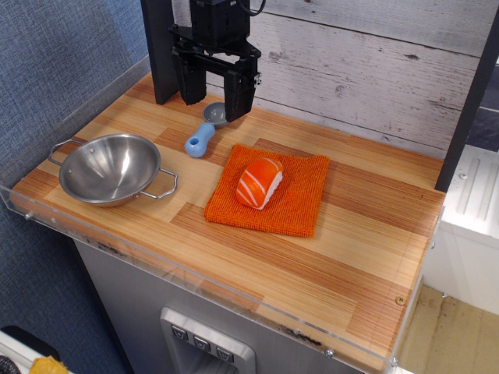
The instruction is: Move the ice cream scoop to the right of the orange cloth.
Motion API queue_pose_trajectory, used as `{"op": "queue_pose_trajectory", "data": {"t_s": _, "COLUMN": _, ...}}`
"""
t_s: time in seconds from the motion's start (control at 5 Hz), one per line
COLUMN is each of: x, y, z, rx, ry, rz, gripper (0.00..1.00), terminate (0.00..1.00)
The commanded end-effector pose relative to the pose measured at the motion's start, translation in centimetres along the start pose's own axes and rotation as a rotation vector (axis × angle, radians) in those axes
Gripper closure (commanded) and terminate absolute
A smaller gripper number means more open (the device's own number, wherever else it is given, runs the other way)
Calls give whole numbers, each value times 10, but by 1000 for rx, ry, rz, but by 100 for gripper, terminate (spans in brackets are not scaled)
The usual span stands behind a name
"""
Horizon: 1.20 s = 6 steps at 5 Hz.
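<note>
Small ice cream scoop [204,132], chubby light-blue plastic handle, round grey metal bowl: likely light, rigid, handle smooth and a bit slippery; best grabbed across mid-handle, not the bowl. Lies flat on wooden counter [351,241], back left, just left of square bright-orange terry cloth [292,204], apart from it, bowl end pointing to the wall. Black gripper [213,100] hanging right over bowl end, fingers spread, holding nothing. Orange-and-white salmon sushi toy [259,182] sitting on cloth. Steel two-handled bowl [109,168] further left.

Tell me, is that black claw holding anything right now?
No. The claw hangs open with nothing between its fingers. The scoop lies on the table just below it, left of the orange cloth.
</note>
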<state>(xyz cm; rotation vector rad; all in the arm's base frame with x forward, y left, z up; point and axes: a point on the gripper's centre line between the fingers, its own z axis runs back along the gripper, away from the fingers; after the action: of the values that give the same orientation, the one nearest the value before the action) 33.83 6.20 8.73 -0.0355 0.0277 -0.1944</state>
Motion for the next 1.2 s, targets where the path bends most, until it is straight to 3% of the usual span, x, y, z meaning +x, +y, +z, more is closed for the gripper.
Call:
{"op": "queue_pose_trajectory", "data": {"t_s": 0.0, "x": 0, "y": 0, "z": 0, "rx": 0, "ry": 0, "rz": 0, "gripper": 0, "terminate": 0}}
{"op": "queue_pose_trajectory", "data": {"t_s": 0.2, "x": 4, "y": 17, "z": 7, "rx": 7, "ry": -38, "rz": 36, "gripper": 0, "terminate": 0}}
{"op": "queue_pose_trajectory", "data": {"t_s": 0.6, "x": 22, "y": 62, "z": 10, "rx": 64, "ry": -6, "rz": 101, "gripper": 0, "terminate": 0}}
{"op": "queue_pose_trajectory", "data": {"t_s": 1.0, "x": 28, "y": 62, "z": -37, "rx": 68, "ry": 93, "rz": 80, "gripper": 0, "terminate": 0}}
